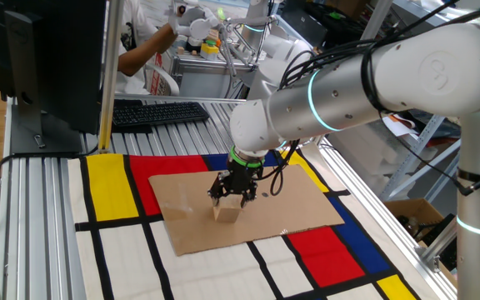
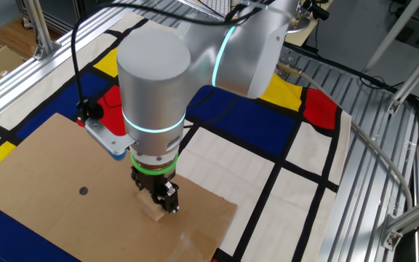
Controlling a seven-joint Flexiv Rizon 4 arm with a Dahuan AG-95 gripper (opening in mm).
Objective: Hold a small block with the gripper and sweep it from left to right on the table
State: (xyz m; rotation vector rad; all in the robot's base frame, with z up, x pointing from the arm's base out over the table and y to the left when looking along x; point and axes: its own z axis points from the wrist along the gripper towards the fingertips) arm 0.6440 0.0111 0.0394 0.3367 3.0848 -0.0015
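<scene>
End effector (image 1: 232, 197), fingers spread open, directly above the small wooden block (image 1: 226, 213) resting on the cardboard sheet (image 1: 307, 208); grasp step pending, requiring descent and closure.

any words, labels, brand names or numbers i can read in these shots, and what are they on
No text can be read in either view.
Robot arm: a faint round mark on its white shell, too blurred to read.
Keyboard: key legends too small to read.
White and red item near the person at the back: any print is too blurred to read.
Mat, cardboard sheet and wooden block: no print.
</scene>
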